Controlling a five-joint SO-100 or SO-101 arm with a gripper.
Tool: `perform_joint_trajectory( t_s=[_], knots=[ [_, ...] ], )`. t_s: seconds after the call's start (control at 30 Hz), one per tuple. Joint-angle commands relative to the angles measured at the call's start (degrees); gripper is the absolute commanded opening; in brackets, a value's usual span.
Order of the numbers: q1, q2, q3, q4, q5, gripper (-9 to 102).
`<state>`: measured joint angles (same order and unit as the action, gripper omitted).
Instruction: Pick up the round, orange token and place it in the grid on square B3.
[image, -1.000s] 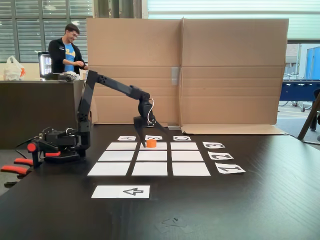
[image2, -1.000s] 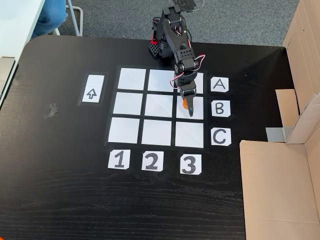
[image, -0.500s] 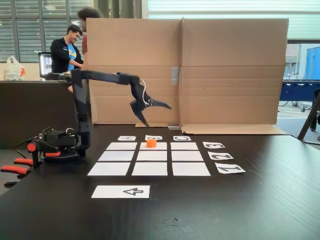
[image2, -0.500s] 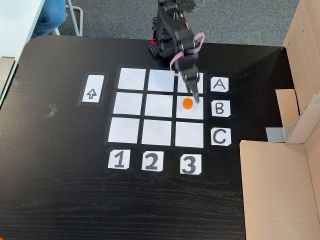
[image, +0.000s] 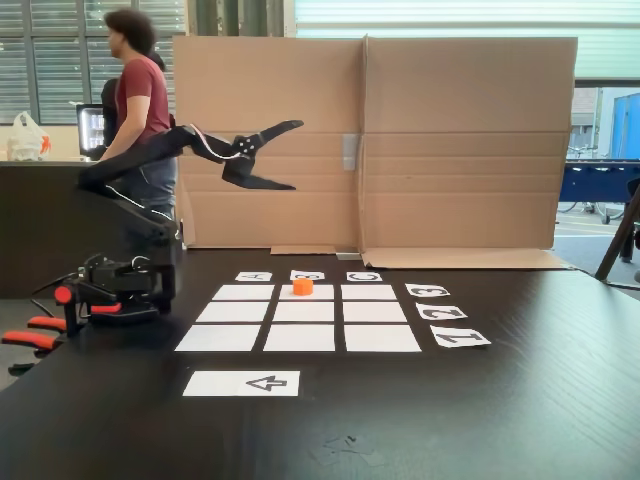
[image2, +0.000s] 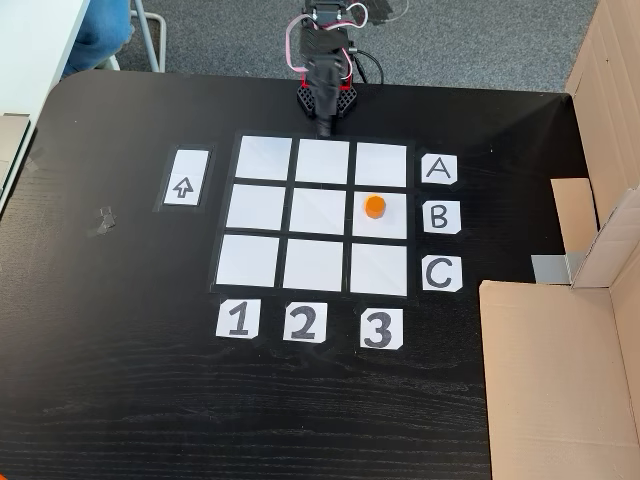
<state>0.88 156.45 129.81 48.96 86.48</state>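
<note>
The orange token stands flat on square B3, the cell beside the B card and above the 3 card. In the low fixed view the token sits in the middle of the back row of the grid. My gripper hangs high above the table, left of and well above the token, open with its jaws spread wide and nothing between them. From above, the gripper points over the top edge of the grid, near the arm's base.
A card with a black arrow lies left of the grid. Folded cardboard walls stand behind the table, and cardboard covers its right corner. A person stands behind the arm. A second arm with orange handles rests at the left.
The arm has lifted and folded back toward its base, carrying the open gripper up and away from the token. The token stays on B3. A person has walked in behind.
</note>
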Motion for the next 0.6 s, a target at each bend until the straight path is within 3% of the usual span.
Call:
perform_joint_trajectory(
  t_s=[0.0, 0.13, 0.3, 0.43, 0.57],
  knots=[
    [9.5, 13.8, 7.5, -3.5, -2.9, 51],
    [23.8, 27.7, 15.1, -3.8, -5.2, 45],
    [45.1, 34.3, 17.9, 1.1, -3.3, -1],
    [63.5, 34.5, 20.7, 10.5, -2.1, -1],
    [79.1, 34.5, 28.7, 9.5, -0.4, -1]
  ],
)
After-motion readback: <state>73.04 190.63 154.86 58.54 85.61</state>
